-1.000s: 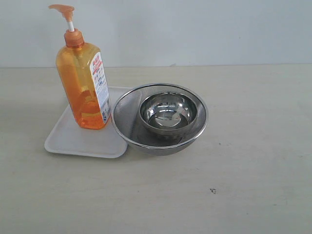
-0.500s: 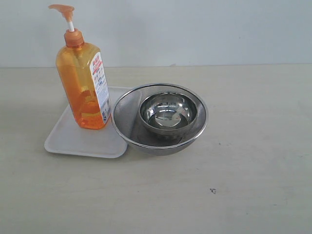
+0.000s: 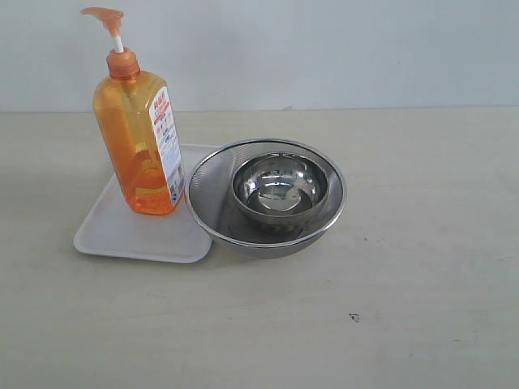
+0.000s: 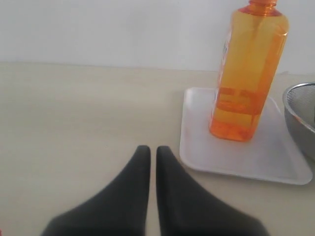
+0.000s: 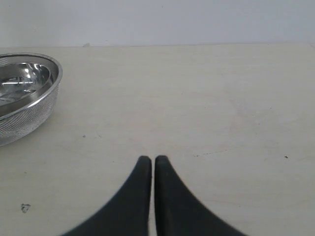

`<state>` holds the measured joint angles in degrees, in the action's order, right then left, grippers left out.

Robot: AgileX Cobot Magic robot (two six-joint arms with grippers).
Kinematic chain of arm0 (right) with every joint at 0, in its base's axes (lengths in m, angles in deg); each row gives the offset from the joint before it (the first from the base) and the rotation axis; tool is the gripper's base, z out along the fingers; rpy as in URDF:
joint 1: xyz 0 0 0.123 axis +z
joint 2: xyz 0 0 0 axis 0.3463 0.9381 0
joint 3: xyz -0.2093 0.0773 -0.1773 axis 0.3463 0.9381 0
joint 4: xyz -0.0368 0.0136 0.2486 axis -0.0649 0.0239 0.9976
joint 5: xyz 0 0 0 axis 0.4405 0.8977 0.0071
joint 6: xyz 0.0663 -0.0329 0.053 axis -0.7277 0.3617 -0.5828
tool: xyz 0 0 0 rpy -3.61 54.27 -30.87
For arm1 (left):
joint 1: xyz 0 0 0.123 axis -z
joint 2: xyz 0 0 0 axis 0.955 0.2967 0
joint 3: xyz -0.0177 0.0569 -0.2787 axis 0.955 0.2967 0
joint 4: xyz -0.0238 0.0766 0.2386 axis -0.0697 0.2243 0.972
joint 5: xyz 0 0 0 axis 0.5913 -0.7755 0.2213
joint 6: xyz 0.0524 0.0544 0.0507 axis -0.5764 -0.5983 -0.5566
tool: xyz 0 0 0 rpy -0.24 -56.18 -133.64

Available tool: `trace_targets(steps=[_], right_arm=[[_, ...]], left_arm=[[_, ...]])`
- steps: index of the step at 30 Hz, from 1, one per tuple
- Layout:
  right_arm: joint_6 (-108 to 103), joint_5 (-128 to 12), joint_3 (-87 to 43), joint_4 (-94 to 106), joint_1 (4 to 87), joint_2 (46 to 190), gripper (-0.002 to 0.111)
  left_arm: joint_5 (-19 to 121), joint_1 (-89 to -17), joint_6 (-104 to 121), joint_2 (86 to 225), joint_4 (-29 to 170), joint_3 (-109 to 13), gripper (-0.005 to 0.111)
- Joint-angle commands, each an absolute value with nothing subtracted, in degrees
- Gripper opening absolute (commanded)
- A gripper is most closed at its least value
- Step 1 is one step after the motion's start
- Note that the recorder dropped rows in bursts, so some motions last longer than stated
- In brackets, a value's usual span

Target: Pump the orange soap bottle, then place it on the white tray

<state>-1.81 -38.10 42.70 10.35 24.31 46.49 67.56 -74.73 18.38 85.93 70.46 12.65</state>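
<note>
Near the left front of the table (image 3: 389, 324), outside the exterior view, the left gripper (image 4: 153, 150) hovers low with its two dark fingers pressed together on nothing, well apart from the white tray (image 4: 236, 157); the right gripper (image 5: 148, 160) is likewise closed to a slit and empty, right of the steel mesh strainer (image 3: 212, 203). Farther out, the orange soap bottle (image 3: 142, 138) stands upright on the tray, pump head raised on its white stem, the strainer with a steel bowl (image 3: 280, 190) nested inside just beside it; with neither arm touching it, the placing looks done, both arms probably parked clear so nothing gets knocked.
</note>
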Motion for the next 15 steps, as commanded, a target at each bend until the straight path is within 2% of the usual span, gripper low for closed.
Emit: trace_targets(steps=[1, 11, 15], right_arm=[[-1.64, -38.66, 42.71, 10.13, 24.13, 46.26, 0.0], [-1.88, -38.66, 42.71, 10.13, 24.13, 46.26, 0.0], [-1.88, -38.66, 42.71, 10.13, 24.13, 46.26, 0.0]], left_arm=[[67.8, -74.84, 18.06, 85.72, 68.05, 12.87, 0.005], [67.8, -74.84, 22.54, 85.72, 66.22, 12.87, 0.005], [67.8, -74.84, 14.92, 85.72, 66.22, 12.87, 0.005]])
